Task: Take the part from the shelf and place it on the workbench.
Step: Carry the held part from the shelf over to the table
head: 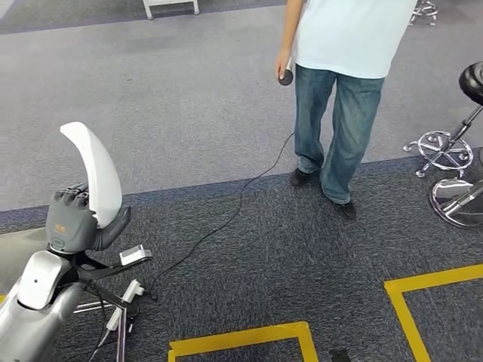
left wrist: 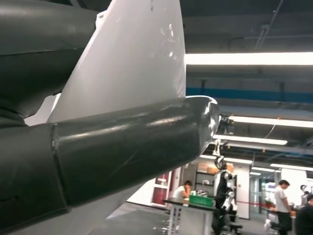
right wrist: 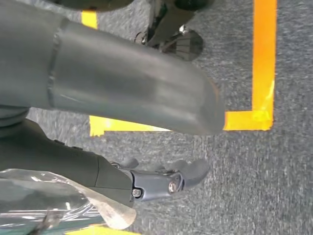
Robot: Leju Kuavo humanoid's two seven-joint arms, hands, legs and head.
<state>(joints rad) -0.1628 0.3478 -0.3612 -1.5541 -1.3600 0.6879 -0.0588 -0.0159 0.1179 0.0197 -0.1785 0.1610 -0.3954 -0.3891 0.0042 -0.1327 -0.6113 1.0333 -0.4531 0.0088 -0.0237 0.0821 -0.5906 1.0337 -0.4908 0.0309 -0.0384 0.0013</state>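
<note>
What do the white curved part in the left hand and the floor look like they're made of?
White part: likely moulded plastic, smooth and semi-glossy; light glints on it in the left wrist view. The left hand holds it. Floor: short-pile carpet, speckled grey, matte, with yellow tape lines.

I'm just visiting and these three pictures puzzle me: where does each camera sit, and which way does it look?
Head view: high on the robot, looking down at carpet, a person; its left hand holds the white part.
Left wrist view: behind the left hand, facing up towards ceiling lights; thumb, white part.
Right wrist view: behind the right hand, facing floor, yellow tape.
Head and left wrist views share the part.
</note>
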